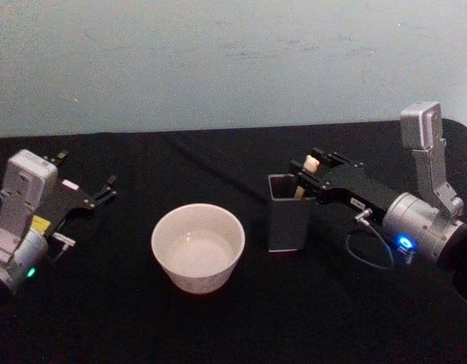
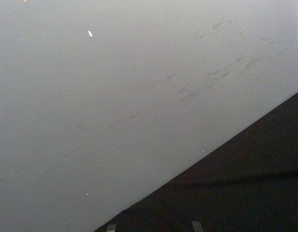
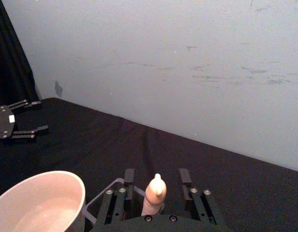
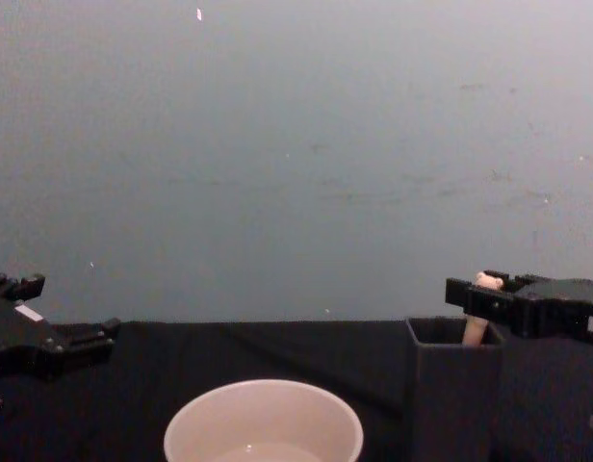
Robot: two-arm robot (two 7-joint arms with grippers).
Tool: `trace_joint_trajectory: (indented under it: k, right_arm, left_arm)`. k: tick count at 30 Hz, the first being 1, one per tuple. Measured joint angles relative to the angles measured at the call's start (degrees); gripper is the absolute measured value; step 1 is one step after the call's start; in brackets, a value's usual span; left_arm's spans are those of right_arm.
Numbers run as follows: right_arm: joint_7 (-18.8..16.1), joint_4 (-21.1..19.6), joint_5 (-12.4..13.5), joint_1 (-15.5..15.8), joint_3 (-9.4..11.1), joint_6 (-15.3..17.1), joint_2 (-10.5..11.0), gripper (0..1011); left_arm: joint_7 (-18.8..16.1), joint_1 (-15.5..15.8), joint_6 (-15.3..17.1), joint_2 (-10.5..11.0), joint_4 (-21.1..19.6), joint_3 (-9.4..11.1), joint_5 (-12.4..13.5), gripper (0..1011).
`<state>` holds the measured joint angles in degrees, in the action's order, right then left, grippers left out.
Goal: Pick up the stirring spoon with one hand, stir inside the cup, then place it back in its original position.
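Two end effectors released.
Right end effector (image 3: 156,173) straddles beige bear-topped stirring spoon (image 3: 155,192) in dark grey square holder (image 1: 288,224); left end effector (image 3: 42,115) idles far left.

Extends right gripper (image 1: 313,173) forward, fingers apart; rests left gripper (image 1: 88,173) well off to its side, fingers likewise spread.

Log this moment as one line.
phase: pre-grasp | right hand: open, straddling stirring spoon in holder | left hand: open, idle | cup: untouched
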<state>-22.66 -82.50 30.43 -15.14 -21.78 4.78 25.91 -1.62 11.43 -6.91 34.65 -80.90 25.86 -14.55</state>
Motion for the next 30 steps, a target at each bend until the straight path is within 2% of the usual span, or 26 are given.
trace_joint_trajectory:
  k: [1,3,8,12,25,30]
  right_arm:
    - [0.0,0.0,0.0,0.0,0.0,0.0,0.0,534]
    - [0.0,0.0,0.0,0.0,0.0,0.0,0.0,503]
    - [0.0,0.0,0.0,0.0,0.0,0.0,0.0,313]
    - [0.0,0.0,0.1,0.0,0.0,0.0,0.0,218]
    - [-0.1,-0.1,0.1,0.1,0.0,0.0,0.0,218]
    - [-0.2,-1.4,-0.7,0.6,0.6,-0.7,-0.2,218]
  left_arm:
    - [0.0,0.0,0.0,0.0,0.0,0.0,0.0,1001]
    - [0.0,0.0,0.0,0.0,0.0,0.0,0.0,1001]
    - [0.0,0.0,0.0,0.0,0.0,0.0,0.0,1001]
    - [0.0,0.0,0.0,0.0,0.0,0.0,0.0,1001]
    - [0.0,0.0,0.0,0.0,0.0,0.0,0.0,1002]
    - [0.0,0.0,0.0,0.0,0.0,0.0,0.0,1001]
